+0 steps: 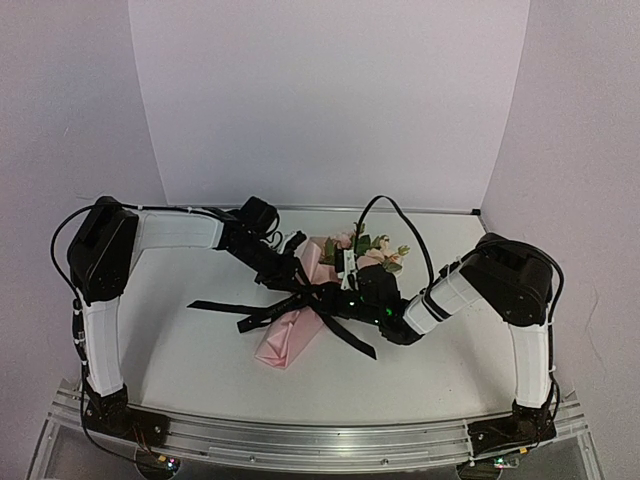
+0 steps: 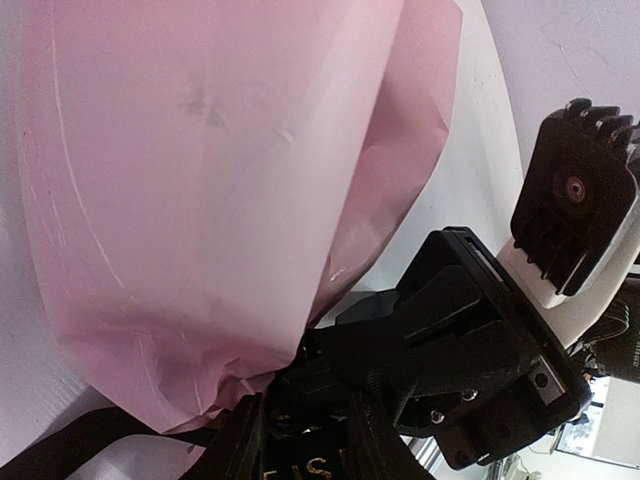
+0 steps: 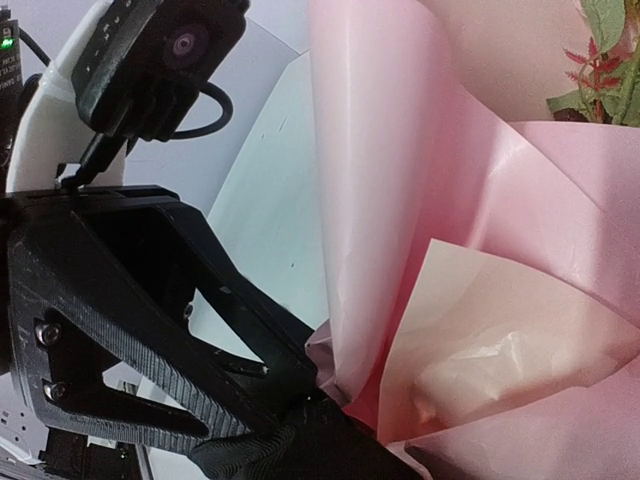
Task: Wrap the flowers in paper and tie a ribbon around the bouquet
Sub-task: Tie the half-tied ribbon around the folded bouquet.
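Observation:
The bouquet (image 1: 295,335) lies slantwise mid-table, a pink paper (image 2: 220,200) cone with the flowers (image 1: 375,248) at its far right end. The black ribbon (image 1: 215,305) crosses the cone's waist, its ends trailing left and toward the near right. Both grippers meet at that crossing. My left gripper (image 1: 298,282) comes in from the far left; in its wrist view the jaws (image 2: 305,440) stand apart, with lettered ribbon (image 2: 300,465) lying between them. My right gripper (image 1: 345,298) presses in from the right, and its jaws (image 3: 345,440) are shut on the ribbon (image 3: 250,455) against the paper (image 3: 400,200).
The white table (image 1: 200,350) ends at a metal rail along the near edge, and white walls close in behind and at both sides. The right arm's gripper body (image 2: 470,350) sits almost against my left fingers. A black cable (image 1: 400,215) arcs over the flowers.

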